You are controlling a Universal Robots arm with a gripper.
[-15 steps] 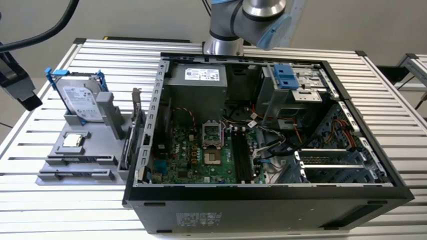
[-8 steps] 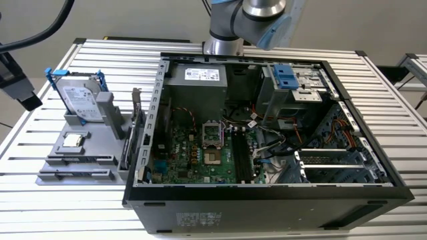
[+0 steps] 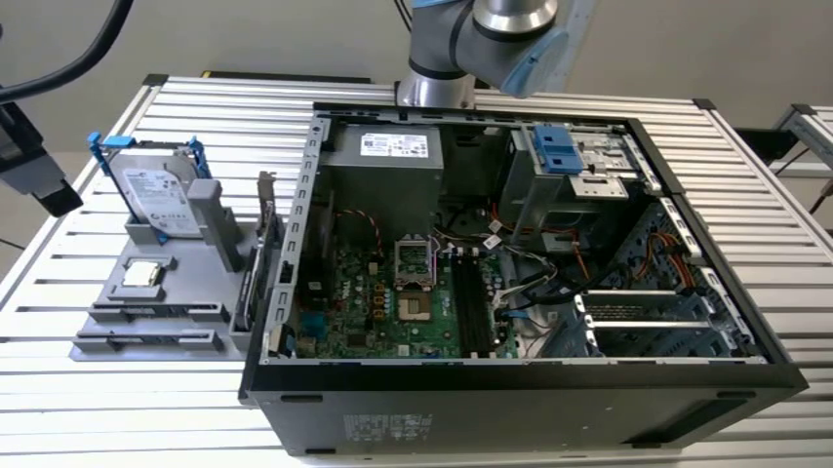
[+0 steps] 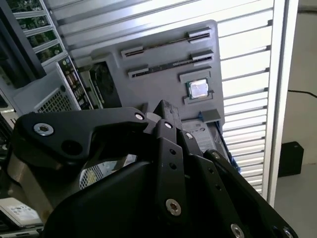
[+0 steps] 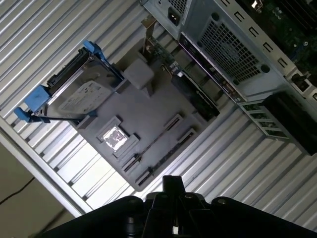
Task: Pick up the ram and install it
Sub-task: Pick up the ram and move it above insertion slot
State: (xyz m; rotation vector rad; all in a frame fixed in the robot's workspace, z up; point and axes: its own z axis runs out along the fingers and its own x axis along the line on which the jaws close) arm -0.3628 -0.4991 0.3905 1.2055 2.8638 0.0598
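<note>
I find no text, number or sign that I can read. The hard drive (image 3: 156, 197) carries a white label on its face, seen in the exterior view and the first wrist view; its print is too small to tell. The power supply (image 3: 385, 171) bears a white sticker, likewise unreadable. The computer case (image 3: 390, 429) has pale print on its dark outer panel, not legible.

A grey holder (image 5: 148, 109) lay on the slatted table (image 5: 49, 29) beside the computer case (image 5: 237, 49), carrying a blue-bracketed hard drive (image 5: 79, 96) and a silver processor chip (image 5: 115, 138). The dark claw (image 5: 171, 182) hung apart from them.
</note>
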